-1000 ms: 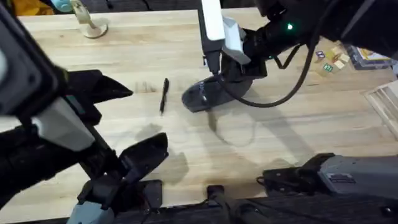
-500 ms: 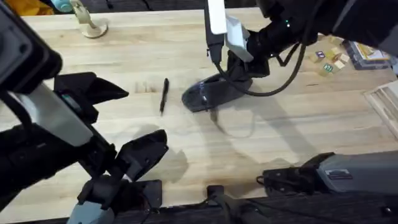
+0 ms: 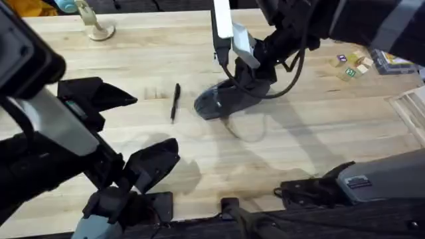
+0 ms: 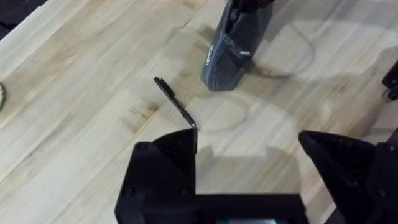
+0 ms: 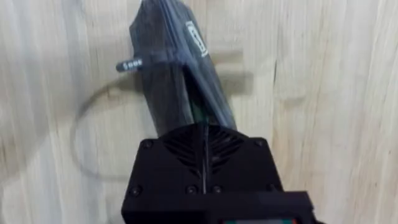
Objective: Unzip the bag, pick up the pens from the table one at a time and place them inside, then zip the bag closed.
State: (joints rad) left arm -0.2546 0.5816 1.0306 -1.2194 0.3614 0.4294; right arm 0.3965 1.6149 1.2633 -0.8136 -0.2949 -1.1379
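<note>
The grey bag (image 3: 219,101) lies in the middle of the wooden table (image 3: 299,139), tipped up at its right end. My right gripper (image 3: 243,81) is shut on that end; the right wrist view shows its fingers (image 5: 204,134) pressed together on the bag (image 5: 171,74), with a small zipper pull (image 5: 127,65) sticking out at the side. A thin black pen (image 3: 174,101) lies just left of the bag, a short gap apart. My left gripper (image 3: 133,129) hangs high above the table's near left, open and holding nothing. From the left wrist, the pen (image 4: 176,106) and the bag (image 4: 230,56) lie beyond its fingers.
A wooden stand (image 3: 96,26) sits at the far left corner. Small coloured blocks (image 3: 352,66) lie at the far right, with a pale tray edge (image 3: 412,109) nearer. A thin dark loop (image 3: 242,133) lies on the table just in front of the bag.
The right arm has come down slightly over the bag, still holding its right end. The left arm shifted a little a second ago and is now still. The pen has not moved.
</note>
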